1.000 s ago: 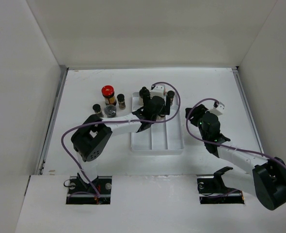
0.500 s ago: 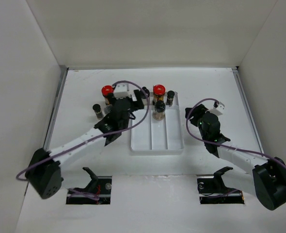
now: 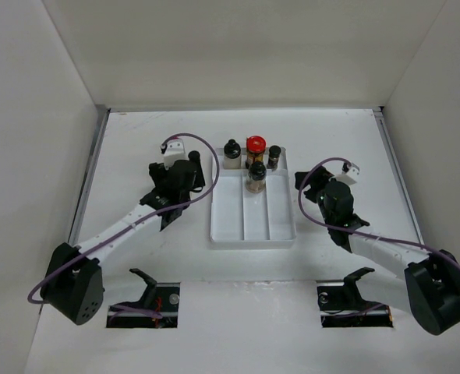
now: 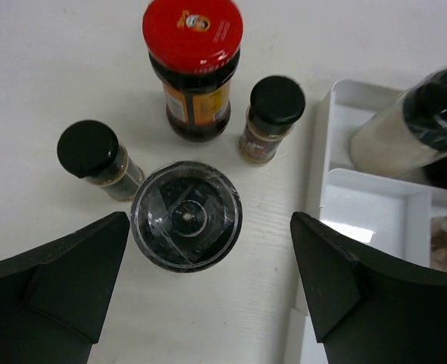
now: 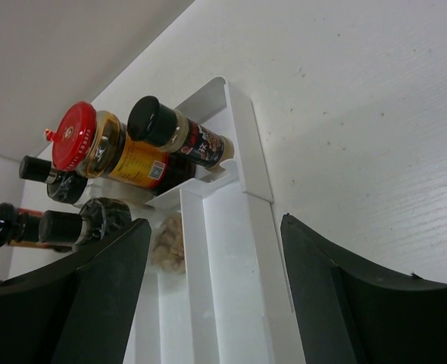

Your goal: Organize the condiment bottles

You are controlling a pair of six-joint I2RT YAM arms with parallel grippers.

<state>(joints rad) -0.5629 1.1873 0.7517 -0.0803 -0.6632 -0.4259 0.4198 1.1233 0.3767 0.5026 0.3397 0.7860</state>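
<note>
Left claw (image 4: 208, 224) has swung from the tray (image 4: 331, 163) to its ten o'clock, spread over the clear jar (image 4: 186, 215); right claw (image 5: 214, 224) spread, empty; four jars (image 4: 193, 64) await traying

Your left fingers (image 4: 57, 288) stand wide of the clear jar (image 4: 185, 216), with a gap on each side. Close behind it crowd the left black-capped jar (image 4: 93, 155), the right black-capped jar (image 4: 273, 114) and the red-lidded bottle (image 4: 193, 68). The tray (image 4: 320, 167) wall flanks your right-hand finger. The tray's outer near lanes lie bare.

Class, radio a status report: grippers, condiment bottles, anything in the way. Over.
Left gripper open over clear-lidded jar; right gripper open, empty. Four bottles in tray, four on table. Neighbours close behind jar.
</note>
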